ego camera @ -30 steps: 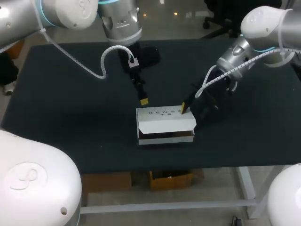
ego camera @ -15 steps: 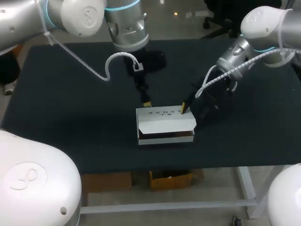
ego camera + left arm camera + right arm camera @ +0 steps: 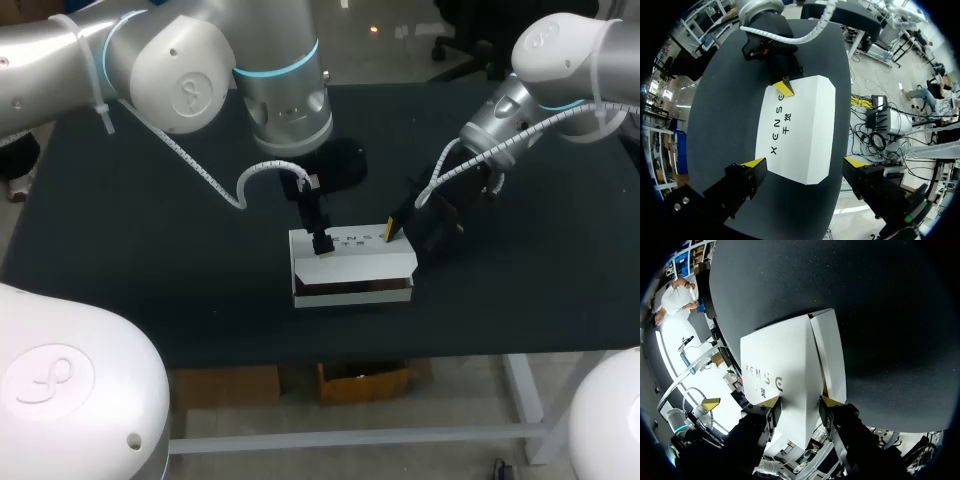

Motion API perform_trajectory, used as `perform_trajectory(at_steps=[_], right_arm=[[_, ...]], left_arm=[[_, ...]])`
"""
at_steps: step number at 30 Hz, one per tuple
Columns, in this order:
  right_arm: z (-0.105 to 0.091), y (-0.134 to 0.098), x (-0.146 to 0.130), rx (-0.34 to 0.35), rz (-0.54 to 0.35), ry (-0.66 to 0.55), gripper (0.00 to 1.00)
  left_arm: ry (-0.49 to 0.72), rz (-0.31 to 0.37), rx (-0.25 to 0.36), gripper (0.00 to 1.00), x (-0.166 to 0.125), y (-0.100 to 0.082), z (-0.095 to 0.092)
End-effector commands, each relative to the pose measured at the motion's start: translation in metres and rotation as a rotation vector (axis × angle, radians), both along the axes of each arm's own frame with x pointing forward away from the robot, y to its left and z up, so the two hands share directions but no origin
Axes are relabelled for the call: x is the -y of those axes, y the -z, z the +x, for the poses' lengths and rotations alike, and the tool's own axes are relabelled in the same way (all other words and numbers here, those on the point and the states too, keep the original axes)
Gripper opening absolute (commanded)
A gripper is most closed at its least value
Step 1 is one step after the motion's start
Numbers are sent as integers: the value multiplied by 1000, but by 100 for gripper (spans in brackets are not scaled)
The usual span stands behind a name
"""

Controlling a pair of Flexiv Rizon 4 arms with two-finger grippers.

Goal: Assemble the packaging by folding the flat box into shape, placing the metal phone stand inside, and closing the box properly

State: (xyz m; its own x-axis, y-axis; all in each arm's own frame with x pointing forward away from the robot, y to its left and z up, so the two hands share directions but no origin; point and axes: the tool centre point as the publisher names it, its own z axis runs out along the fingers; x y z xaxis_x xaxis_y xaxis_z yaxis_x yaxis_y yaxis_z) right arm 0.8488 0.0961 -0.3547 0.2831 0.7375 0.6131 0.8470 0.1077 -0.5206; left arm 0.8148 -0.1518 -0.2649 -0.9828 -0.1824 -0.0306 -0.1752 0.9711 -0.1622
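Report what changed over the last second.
The left end effector came forward and down from farther back; it now hangs open over the left end of the box. Nothing was taken hold of or let go. The box kept its place, and the right end effector stayed clamped on its right end.

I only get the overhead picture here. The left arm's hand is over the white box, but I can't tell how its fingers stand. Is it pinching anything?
Observer: No. Its wrist camera shows the left hand open, its fingers wide apart, one by each side of the box at its near end.
Visitor: And the right one? I see just one yellow tip.
Observer: Its wrist camera shows the right hand with both tips against the box's corner, one on each side of a fold.
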Motion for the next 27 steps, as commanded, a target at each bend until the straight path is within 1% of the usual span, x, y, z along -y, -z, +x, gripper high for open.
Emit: perform_trajectory(at_steps=[1, 4, 9, 11, 14, 23, 27], right_arm=[[2, 1, 0, -4, 1, -4, 47], [2, 1, 0, -4, 1, -4, 47], [2, 1, 0, -4, 1, -4, 47], [2, 1, 0, -4, 1, -4, 47], [2, 1, 0, -4, 1, -4, 47], [2, 1, 0, -4, 1, -4, 46], [2, 1, 0, -4, 1, -4, 46]], left_arm=[[1, 19, 120, 100, 3, 13, -8], [11, 35, 130, 100, 6, 19, -5], [23, 51, 149, 100, 11, 22, -1], [22, 53, 142, 100, 12, 23, 3], [36, 60, 102, 100, 9, 22, 7], [36, 60, 102, 100, 9, 22, 7], [52, 82, 120, 100, 13, 25, 6]])
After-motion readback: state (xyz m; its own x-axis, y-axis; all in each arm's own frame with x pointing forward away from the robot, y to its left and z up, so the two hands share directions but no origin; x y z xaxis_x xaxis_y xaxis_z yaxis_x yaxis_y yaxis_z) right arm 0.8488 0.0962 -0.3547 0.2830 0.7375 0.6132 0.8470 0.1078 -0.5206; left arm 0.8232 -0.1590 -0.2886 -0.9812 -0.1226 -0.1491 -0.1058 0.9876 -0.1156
